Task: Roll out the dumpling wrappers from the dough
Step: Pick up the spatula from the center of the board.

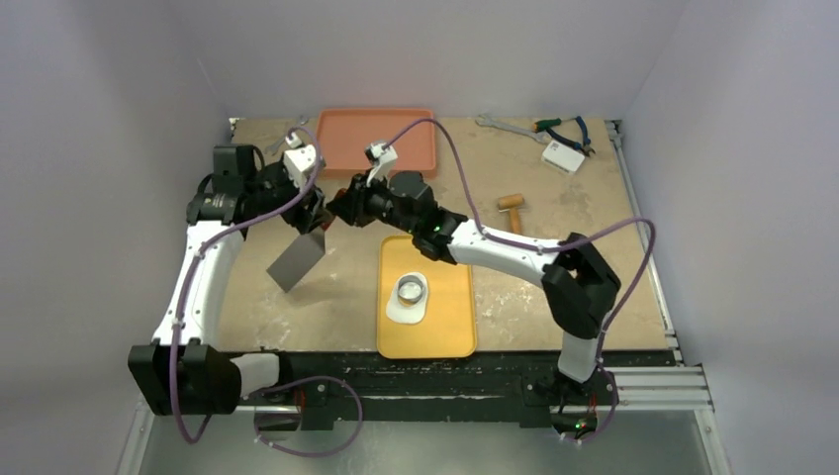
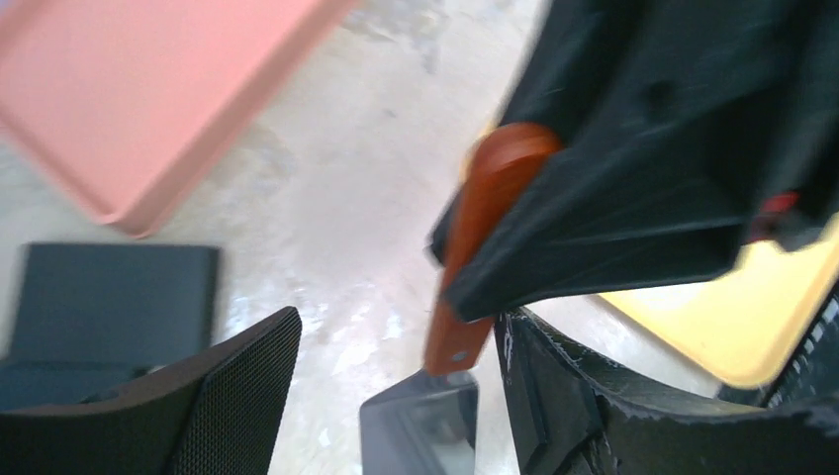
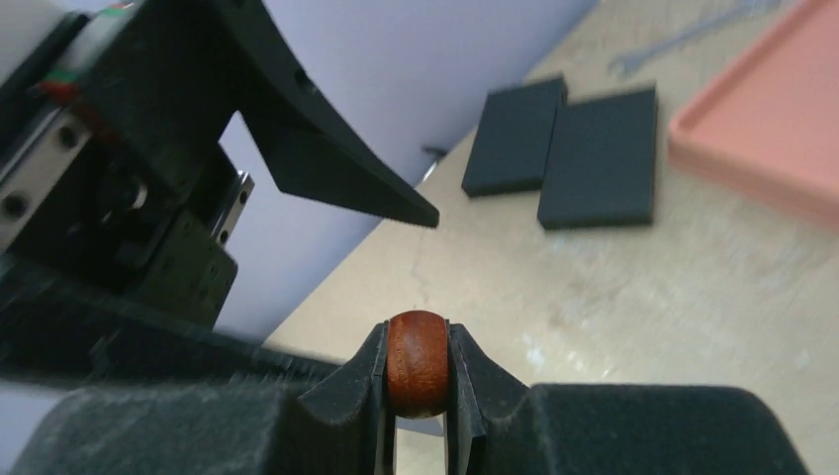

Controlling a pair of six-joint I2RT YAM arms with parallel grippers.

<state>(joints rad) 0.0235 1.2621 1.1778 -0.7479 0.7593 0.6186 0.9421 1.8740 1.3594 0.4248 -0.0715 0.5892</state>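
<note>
Reddish-brown wooden handle [image 3: 417,362] of the steel scraper [image 1: 297,259] is pinched tight in the right gripper [image 3: 417,341], while the left gripper [image 2: 398,327] is spread wide and empty, so back it off before swinging.

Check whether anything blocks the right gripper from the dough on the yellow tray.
The ring cutter sits on the dough, covering its middle. The right gripper is also shut on the scraper's wooden handle. Nothing else visible intervenes.

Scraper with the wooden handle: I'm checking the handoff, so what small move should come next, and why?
Probably back the left hand away from the scraper: its fingers stand open around the handle, while the right hand is shut on the handle's end and seems to carry it alone.
</note>
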